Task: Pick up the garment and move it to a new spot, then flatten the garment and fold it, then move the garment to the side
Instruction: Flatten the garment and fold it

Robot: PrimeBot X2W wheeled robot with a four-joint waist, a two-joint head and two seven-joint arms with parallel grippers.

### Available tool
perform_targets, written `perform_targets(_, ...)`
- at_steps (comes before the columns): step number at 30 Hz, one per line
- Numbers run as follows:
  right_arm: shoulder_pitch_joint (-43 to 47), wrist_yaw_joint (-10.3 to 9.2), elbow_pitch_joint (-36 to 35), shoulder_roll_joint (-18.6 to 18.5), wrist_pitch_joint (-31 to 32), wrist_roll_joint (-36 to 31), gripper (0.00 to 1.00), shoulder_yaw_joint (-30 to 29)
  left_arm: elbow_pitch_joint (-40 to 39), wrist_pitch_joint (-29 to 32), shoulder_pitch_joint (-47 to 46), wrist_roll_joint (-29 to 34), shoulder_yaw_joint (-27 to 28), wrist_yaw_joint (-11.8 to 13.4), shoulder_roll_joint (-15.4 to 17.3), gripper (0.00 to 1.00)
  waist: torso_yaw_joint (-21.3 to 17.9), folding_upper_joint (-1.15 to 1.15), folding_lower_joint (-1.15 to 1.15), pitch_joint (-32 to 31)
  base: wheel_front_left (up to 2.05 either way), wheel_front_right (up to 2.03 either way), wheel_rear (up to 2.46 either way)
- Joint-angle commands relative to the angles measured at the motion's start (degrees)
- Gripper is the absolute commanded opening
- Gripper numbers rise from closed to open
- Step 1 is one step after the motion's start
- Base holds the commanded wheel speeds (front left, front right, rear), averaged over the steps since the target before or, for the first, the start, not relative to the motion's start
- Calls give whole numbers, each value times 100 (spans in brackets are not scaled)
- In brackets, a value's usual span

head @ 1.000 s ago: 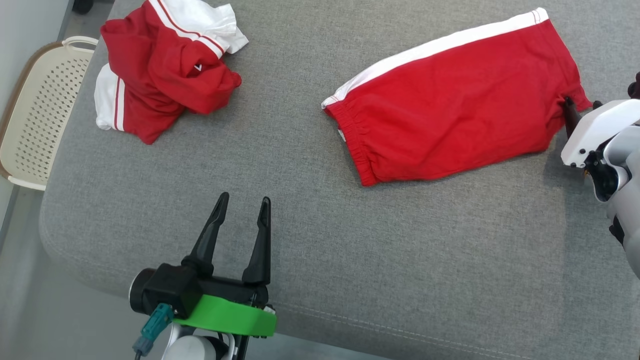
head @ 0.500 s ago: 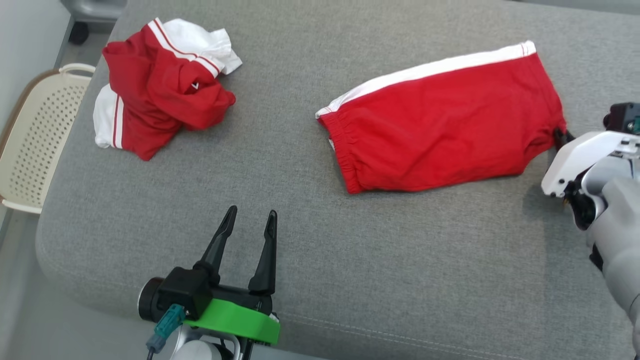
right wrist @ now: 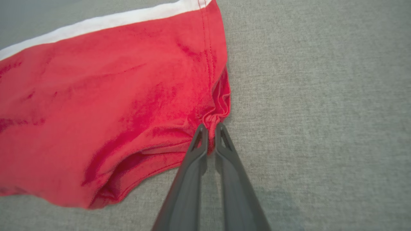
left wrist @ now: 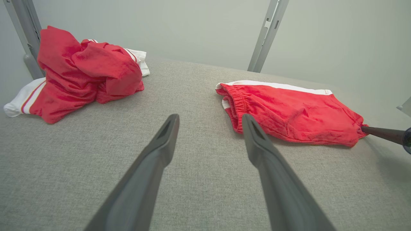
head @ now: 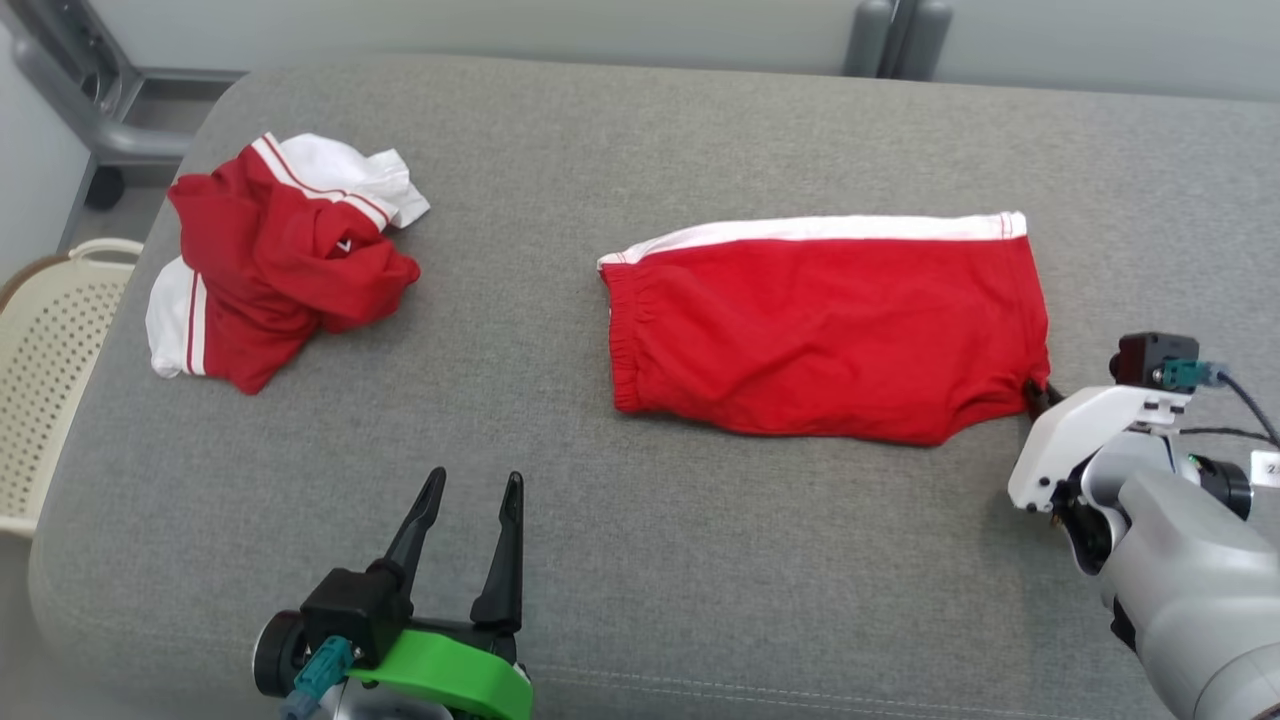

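On the right half of the grey padded bench the red shorts lie spread nearly flat. Their white side stripe runs along the far edge and the elastic waistband faces my left.

My right tool is closed on the near right corner of the shorts. The right wrist view shows both dark fingers pressed together, with a bunched tuck of red hem pinched between the tips. From that pinch the cloth fans out in small creases, and the near edge curls up a little.

I cannot tell whether the held corner is raised off the bench or just resting on it. The head view hides most of the fingers behind the white wrist housing.

My left tool hangs over the near edge of the bench, well apart from the shorts. Its two fingers are spread, with grey fabric showing between them and nothing in their grasp. They point away from me, toward the gap between the two garments.

At the far left of the bench sits a crumpled red and white garment, heaped on itself and well apart from the shorts. Just beside the bench's left end stands a cream perforated basket.
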Motion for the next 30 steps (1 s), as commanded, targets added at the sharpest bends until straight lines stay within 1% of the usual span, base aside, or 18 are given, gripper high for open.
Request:
perform_targets(1, 159, -8, 0, 23, -24, -23, 0, 22, -22, 25, 110, -56, 26, 39, 54, 100, -178, 0, 0, -187, 0, 0, 0)
perform_targets(2, 188, -9, 0, 19, -46, -39, 0, 40, -18, 58, 139, -57, 19, 49, 64, 100, -194, 0, 0, -214, 0, 0, 0)
perform_targets(3, 202, -9, 0, 10, -71, -57, 86, 50, -23, 75, 148, -57, 16, 54, 73, 100, -204, 0, 0, -239, 0, 0, 0)
perform_targets(4, 234, -9, 2, 16, -95, -64, 100, 67, -22, 88, 158, -72, 19, 71, 72, 100, -211, 0, 0, -274, 0, 0, 0)
perform_targets(9, 356, -8, -71, 106, -284, -111, 100, 99, 40, 169, 266, -135, 76, 155, 89, 100, -249, 0, 0, -470, 0, 0, 0)
perform_targets(12, 494, -8, -252, 106, -462, -193, 100, 114, 75, 197, 324, -184, 136, 217, 119, 100, -289, 0, 0, -652, 0, 0, 0)
perform_targets(15, 681, -8, -588, 75, -542, -336, 100, 34, 130, 220, 401, -240, 243, 304, 153, 100, -355, 0, 0, -846, 0, 0, 0)
perform_targets(17, 832, -8, -1081, -2, -545, -491, 100, -220, 167, 273, 445, -286, 311, 378, 172, 100, -426, 0, 0, -948, 0, 0, 0)
perform_targets(18, 987, -8, -1356, -35, -543, -669, 100, -348, 165, 267, 442, -295, 363, 425, 186, 100, -465, 0, 0, -981, 0, 0, 0)
perform_targets(21, 1521, -8, -2224, 21, -541, -1226, 100, -862, 216, 312, 460, -380, 483, 513, 245, 100, -582, 0, 0, -1055, 0, 0, 0)
perform_targets(24, 2095, -7, -3151, 218, -543, -1864, 100, -1387, 251, 337, 455, -446, 584, 558, 293, 100, -679, 0, 0, -1114, 0, 0, 0)
perform_targets(26, 2511, -7, -3688, 400, -543, -2271, 100, -1634, 279, 327, 422, -468, 650, 585, 338, 100, -737, 0, 0, -1144, 0, 0, 0)
perform_targets(30, 3175, -7, -4529, 706, -544, -2897, 100, -2017, 305, 269, 324, -472, 761, 657, 397, 100, -792, 0, 0, -1179, 0, 0, 0)
